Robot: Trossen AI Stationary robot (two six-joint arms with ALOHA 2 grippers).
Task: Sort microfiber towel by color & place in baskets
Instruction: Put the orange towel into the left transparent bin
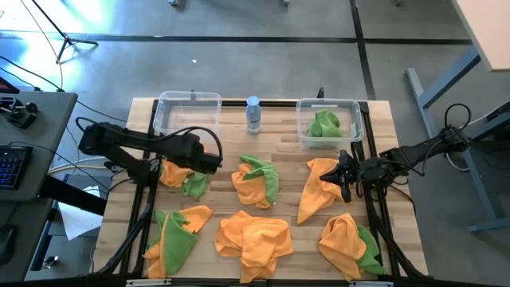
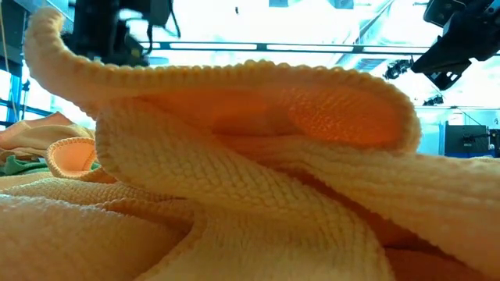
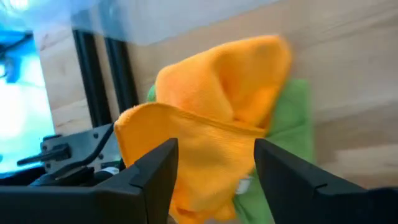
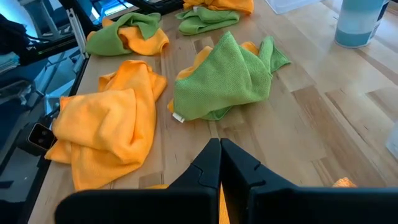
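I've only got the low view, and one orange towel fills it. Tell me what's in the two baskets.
Observer: The right basket holds one green towel; the left basket shows no towel.
Operator: Report the left gripper.
Observer: The left gripper is over the table's left side with its fingers apart. An orange towel lying on a green one shows between them.
Operator: Now the right one.
Observer: The right gripper is by the right edge with its fingers shut. It points toward a green-over-orange pile at mid-table.
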